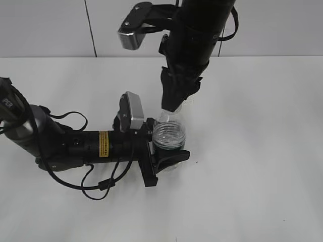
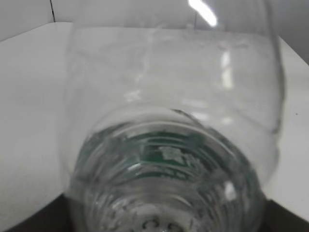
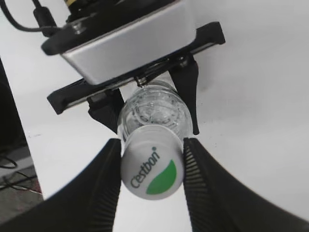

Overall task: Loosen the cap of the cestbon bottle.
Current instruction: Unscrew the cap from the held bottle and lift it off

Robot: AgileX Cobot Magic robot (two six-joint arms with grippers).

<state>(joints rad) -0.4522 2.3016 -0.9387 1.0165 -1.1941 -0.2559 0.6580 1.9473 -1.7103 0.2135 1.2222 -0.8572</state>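
Note:
The clear cestbon bottle (image 1: 169,135) stands on the white table, its green label seen through the plastic. My left gripper (image 1: 164,160) is shut on its lower body; the bottle (image 2: 169,145) fills the left wrist view, so the fingers are mostly hidden there. My right gripper (image 3: 150,166) comes from above and is shut on the white cap (image 3: 152,166), which bears a green leaf and the word Cestbon. The bottle's shoulder (image 3: 153,110) shows below the cap. In the exterior view the right gripper (image 1: 171,103) hides the cap.
The white table (image 1: 252,151) spreads all round the bottle. The left arm and its loose black cables (image 1: 96,189) lie across the table at the left. A white wall stands behind the table's far edge.

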